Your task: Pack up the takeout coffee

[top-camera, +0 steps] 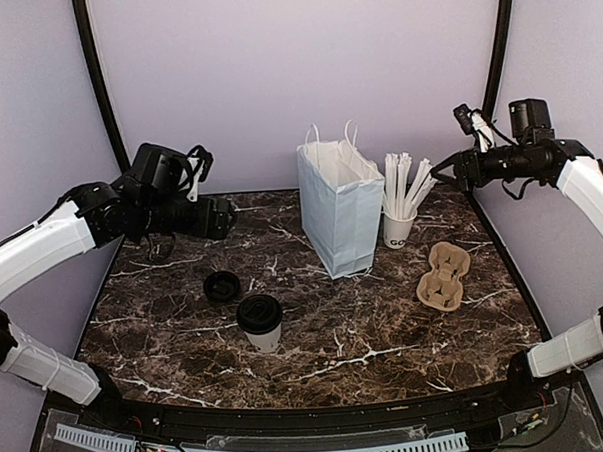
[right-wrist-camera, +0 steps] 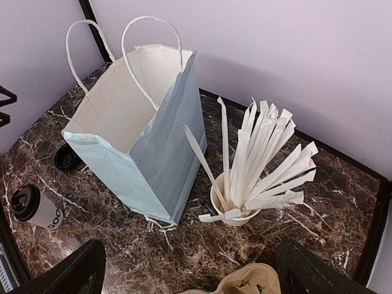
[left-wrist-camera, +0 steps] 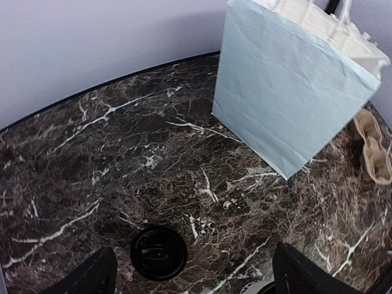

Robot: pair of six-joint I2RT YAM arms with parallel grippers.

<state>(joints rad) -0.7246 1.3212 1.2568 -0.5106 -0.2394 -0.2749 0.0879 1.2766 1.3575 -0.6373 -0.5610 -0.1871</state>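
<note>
Soft, even, diffuse light; faint shadows; sharp focus, mild wrist-view edge distortion

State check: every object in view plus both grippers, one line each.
takeout coffee: upright, lid on, not packed yet
loose black lid: lying flat, on no cup
light blue paper bag: upright, mouth open, bottom not visible
cup of sticks: upright, full of wrapped sticks
cup carrier: lying flat, slots empty
left gripper: open, holding nothing
right gripper: open, holding nothing
</note>
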